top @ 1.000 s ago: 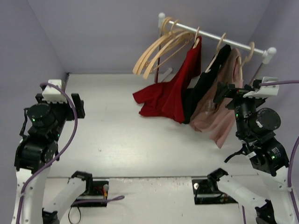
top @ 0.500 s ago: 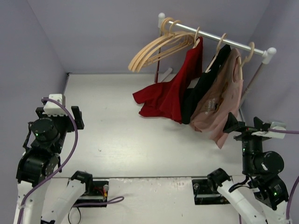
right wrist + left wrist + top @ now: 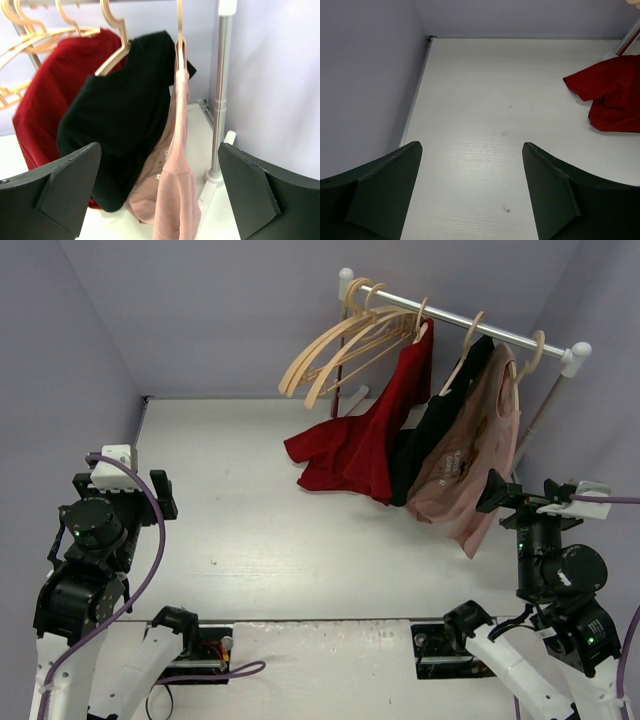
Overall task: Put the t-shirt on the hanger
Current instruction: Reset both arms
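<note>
We see the red t-shirt (image 3: 365, 435) hanging from a hanger (image 3: 421, 322) on the rail (image 3: 445, 314), at the back right of the tabletop (image 3: 250, 500). Its top is up at the hanger. Its bottom part droops down to the left and lies bunched on the tabletop. We cannot tell how well it sits on the hanger, because the cloth hides most of the wood.

Just beside it on the right hangs a black shirt (image 3: 440, 422), touching it. Next comes a pink shirt (image 3: 478, 455), touching the black one. Each has its own hanger. To the left of the t-shirt, a bunch of bare hangers (image 3: 338, 348) hangs on the rail, tilted out to the left.

The right tool (image 3: 159, 146) is up in the air near the pink shirt, pointing at the clothes. Its two fingers are wide apart and hold nothing.

The left tool (image 3: 470, 147) is at the left side, above the tabletop and far from the clothes. Its fingers are wide apart too, with nothing between them. In its own camera we see the bunched red cloth at the far right, well apart from it.
</note>
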Available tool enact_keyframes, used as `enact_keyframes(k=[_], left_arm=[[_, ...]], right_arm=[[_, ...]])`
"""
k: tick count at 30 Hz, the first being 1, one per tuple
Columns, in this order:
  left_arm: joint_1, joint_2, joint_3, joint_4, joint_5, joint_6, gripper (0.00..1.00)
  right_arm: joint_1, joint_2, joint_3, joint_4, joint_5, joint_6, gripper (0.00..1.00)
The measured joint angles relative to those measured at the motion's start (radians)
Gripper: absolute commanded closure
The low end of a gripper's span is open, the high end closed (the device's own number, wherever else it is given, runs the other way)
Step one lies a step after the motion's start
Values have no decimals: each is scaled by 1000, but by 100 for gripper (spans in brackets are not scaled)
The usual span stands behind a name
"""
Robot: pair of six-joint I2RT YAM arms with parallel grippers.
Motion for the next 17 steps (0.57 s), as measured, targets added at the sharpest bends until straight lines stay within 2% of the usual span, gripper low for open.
enact_keyframes(k=[17], left_arm=[[0, 38, 0, 0, -16, 2, 23]], right_arm=[[0, 17, 70, 5, 1, -37, 0]])
